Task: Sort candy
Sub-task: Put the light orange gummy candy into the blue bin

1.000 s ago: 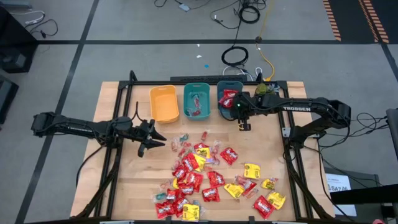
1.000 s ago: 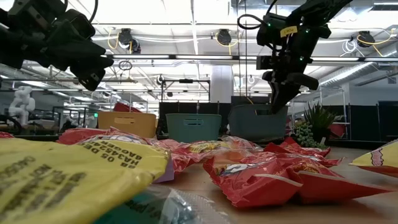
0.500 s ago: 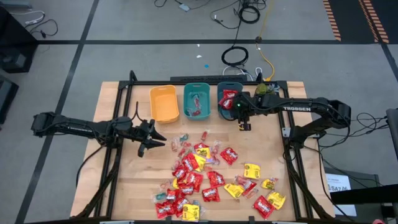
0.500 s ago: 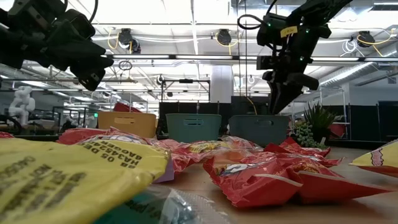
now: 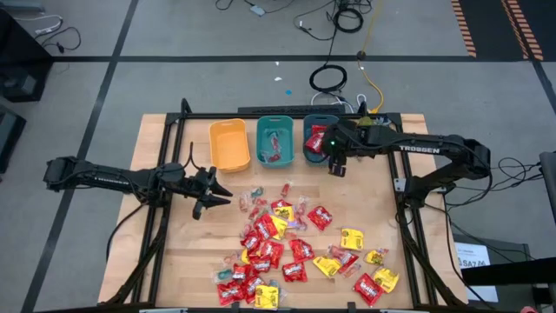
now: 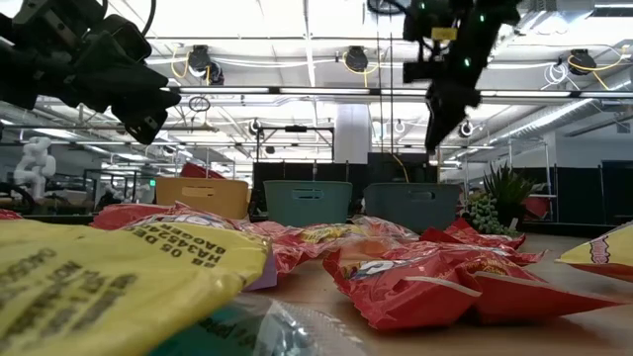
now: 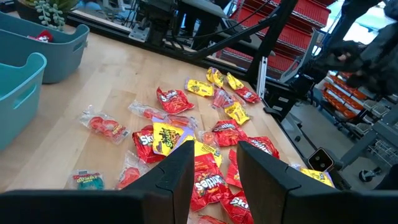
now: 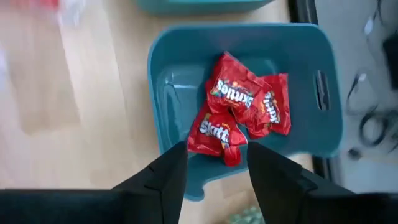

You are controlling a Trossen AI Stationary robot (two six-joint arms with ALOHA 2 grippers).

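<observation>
The right gripper [image 5: 334,164] hangs over the near edge of the dark teal bin [image 5: 314,129], the rightmost of 3 bins at the far side of the table [image 5: 165,235]; its fingers stand apart and hold nothing. In the right wrist view that bin contains 3 red Skittles packets [image 8: 239,109]. The middle teal bin [image 5: 274,126] holds a few small wrapped pieces [image 5: 274,149], too small to identify. The yellow bin [image 5: 228,144] appears to hold nothing. The left gripper [image 5: 211,193] hovers above the table near its left side, fingers partly apart and holding nothing, facing the candy pile [image 5: 291,248]. The pile covers the near centre and right of the table: many red packets, several yellow packets [image 5: 351,238] and a few clear-wrapped pieces [image 5: 257,193]. Judgement: sorting is at an early stage; only a few pieces are binned and most of the candy is left to sort.
</observation>
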